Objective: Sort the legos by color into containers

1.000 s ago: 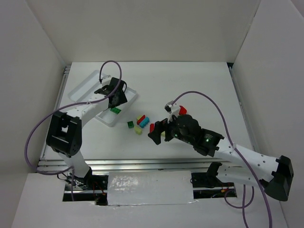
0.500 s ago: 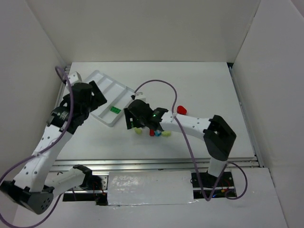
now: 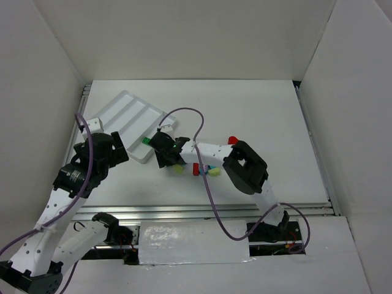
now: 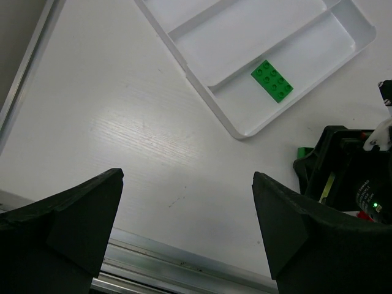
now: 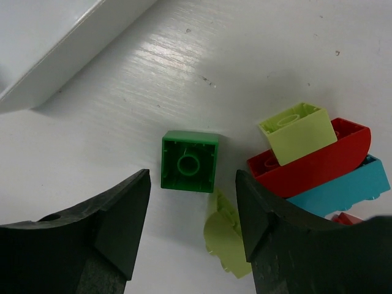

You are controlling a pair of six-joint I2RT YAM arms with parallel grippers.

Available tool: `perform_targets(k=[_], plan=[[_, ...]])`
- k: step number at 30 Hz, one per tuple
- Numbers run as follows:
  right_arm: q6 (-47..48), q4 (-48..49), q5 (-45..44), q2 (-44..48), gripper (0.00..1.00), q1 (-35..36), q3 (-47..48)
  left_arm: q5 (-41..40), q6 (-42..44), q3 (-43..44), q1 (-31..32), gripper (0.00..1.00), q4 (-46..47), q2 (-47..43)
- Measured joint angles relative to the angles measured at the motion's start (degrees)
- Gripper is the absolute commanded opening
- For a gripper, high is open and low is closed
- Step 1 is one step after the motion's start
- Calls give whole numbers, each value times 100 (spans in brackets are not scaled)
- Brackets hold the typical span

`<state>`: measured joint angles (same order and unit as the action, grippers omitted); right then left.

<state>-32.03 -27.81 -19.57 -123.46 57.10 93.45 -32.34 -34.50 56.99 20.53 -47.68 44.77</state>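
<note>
Both jaw pairs apart; right wrist alone: green brick (image 5: 188, 162) hollow side up.

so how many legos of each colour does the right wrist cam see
green lego: 1
yellow legos: 2
red legos: 2, one mostly hidden
teal lego: 1
total: 6

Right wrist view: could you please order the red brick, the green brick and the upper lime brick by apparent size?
Largest: red brick.
Then green brick and upper lime brick, too alike to rank.
</note>
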Motion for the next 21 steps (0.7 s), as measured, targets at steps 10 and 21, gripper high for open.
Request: perform_targets(k=[10, 21], plan=[[138, -50, 26, -289, 49, -15, 461, -13, 22, -55, 0, 99, 83, -229], [129, -179, 9, -442, 12, -37, 546, 94, 144, -81, 0, 99, 195, -188]])
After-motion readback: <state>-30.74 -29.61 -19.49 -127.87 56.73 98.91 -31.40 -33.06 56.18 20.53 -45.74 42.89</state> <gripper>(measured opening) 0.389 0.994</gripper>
